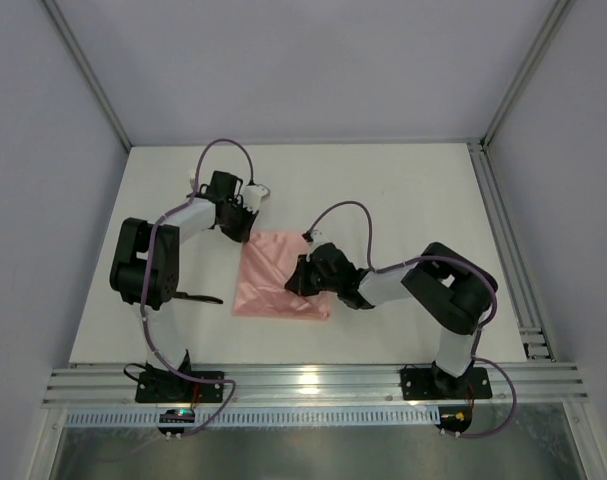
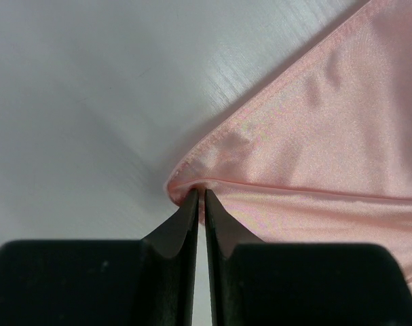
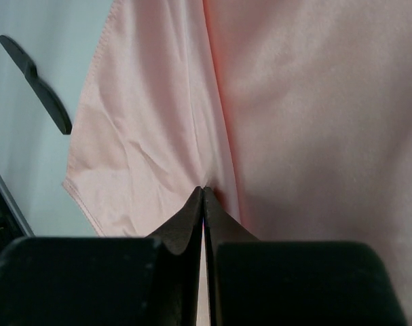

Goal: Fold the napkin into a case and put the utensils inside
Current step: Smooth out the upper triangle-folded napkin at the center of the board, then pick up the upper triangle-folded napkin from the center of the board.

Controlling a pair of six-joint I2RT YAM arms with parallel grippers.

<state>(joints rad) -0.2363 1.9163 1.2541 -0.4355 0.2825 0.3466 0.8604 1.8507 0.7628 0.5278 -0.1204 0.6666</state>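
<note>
The salmon-pink napkin (image 1: 278,285) lies spread on the white table between both arms. My left gripper (image 1: 247,234) sits at its far left corner. In the left wrist view that gripper (image 2: 200,192) is shut on the hemmed corner of the napkin (image 2: 314,122). My right gripper (image 1: 301,280) is over the napkin's right part. The right wrist view shows it (image 3: 203,190) shut on a raised fold of the napkin (image 3: 151,129), with creases running to the tips. A slim black utensil (image 1: 198,297) lies left of the napkin and also shows in the right wrist view (image 3: 36,85).
The left arm's elbow (image 1: 143,265) hangs over the table just beside the utensil. A metal rail (image 1: 313,383) runs along the near edge, and another rail (image 1: 508,250) runs along the right side. Grey walls close in the table at the back and sides.
</note>
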